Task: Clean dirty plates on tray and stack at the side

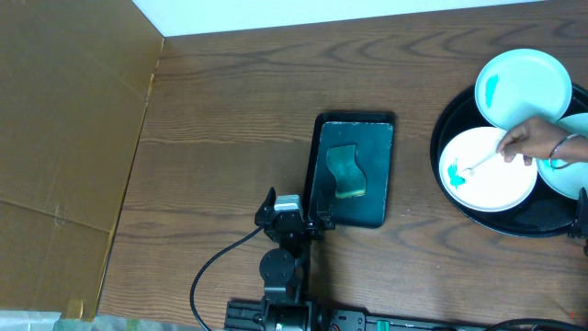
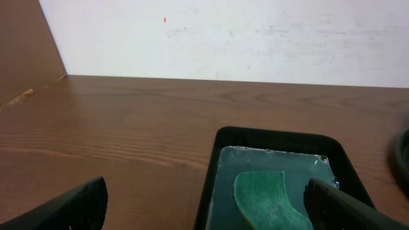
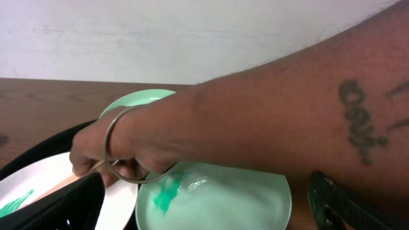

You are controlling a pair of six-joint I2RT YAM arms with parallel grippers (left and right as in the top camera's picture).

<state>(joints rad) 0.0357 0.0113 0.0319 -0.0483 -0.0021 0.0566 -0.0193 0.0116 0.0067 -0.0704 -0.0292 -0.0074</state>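
The round black tray [image 1: 447, 119] at the right holds three plates. The far pale-aqua plate [image 1: 524, 87] and the white plate [image 1: 487, 175] both have teal smears. A third plate [image 1: 568, 175] is partly hidden by a person's hand [image 1: 525, 142], which holds a small tool over the white plate. In the right wrist view the person's arm [image 3: 287, 121] reaches across an aqua plate [image 3: 217, 201] with a teal smear. My right gripper [image 3: 208, 214] is open above that plate. My left gripper [image 1: 294, 213] is open and empty at the small tray's near-left corner.
A smaller rectangular dark tray [image 1: 381, 129] in mid-table holds water and a green sponge [image 1: 346, 172], which also shows in the left wrist view [image 2: 268, 198]. Brown cardboard [image 1: 64, 138] covers the left side. A cable [image 1: 216, 267] runs from the left arm.
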